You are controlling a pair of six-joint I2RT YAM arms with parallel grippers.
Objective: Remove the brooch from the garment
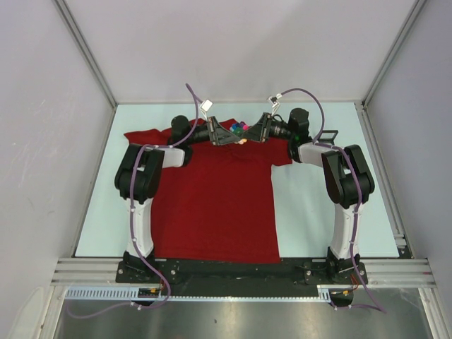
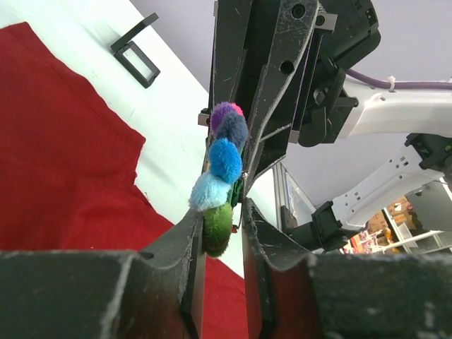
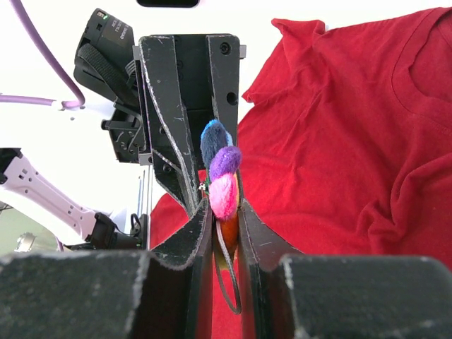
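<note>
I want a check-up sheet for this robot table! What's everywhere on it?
Surface: pale table, garment spread in its middle.
Job's things: dark-red garment lies flat; brooch at its collar end.
Clutter: small black bracket right of the garment.
Grippers: left gripper and right gripper both shut on the brooch, from opposite sides.
Cables: purple cables loop along both arms.
Surroundings: plain walls, metal frame.

Multicoloured fuzzy brooch [image 1: 240, 129] — held clear of the flat dark-red garment [image 1: 212, 205]
</note>
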